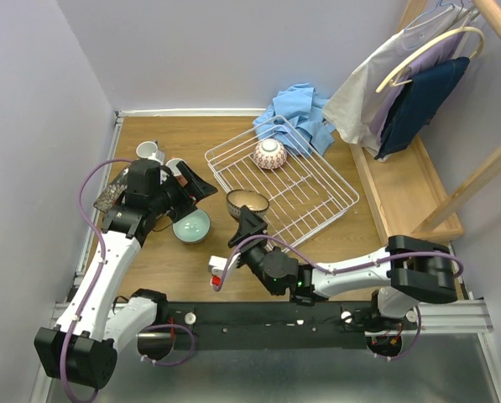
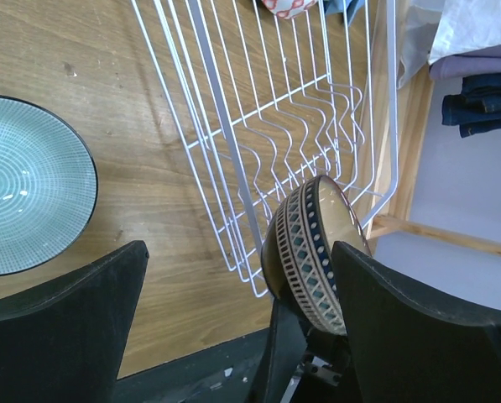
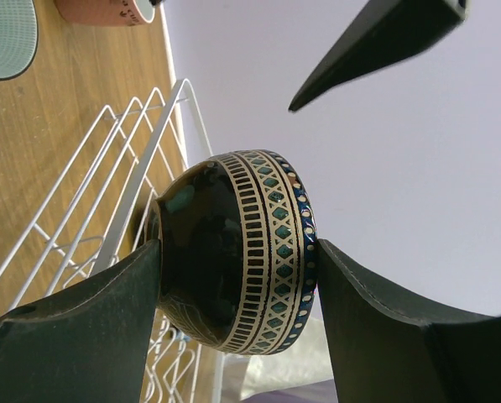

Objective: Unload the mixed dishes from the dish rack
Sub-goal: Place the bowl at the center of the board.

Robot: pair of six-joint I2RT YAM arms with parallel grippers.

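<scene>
Brown bowl [image 3: 225, 252] gripped by right hand [image 3: 237, 306].

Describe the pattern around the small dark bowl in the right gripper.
The dark glazed bowl bears cream bars and teal diamond bands; right wrist view.

We look down from above and behind; close in, the left wrist faces three o'clock, the right eleven, both seeing the brown bowl [image 2: 313, 252].

text: none readable | labels: none | numbers: none
</scene>
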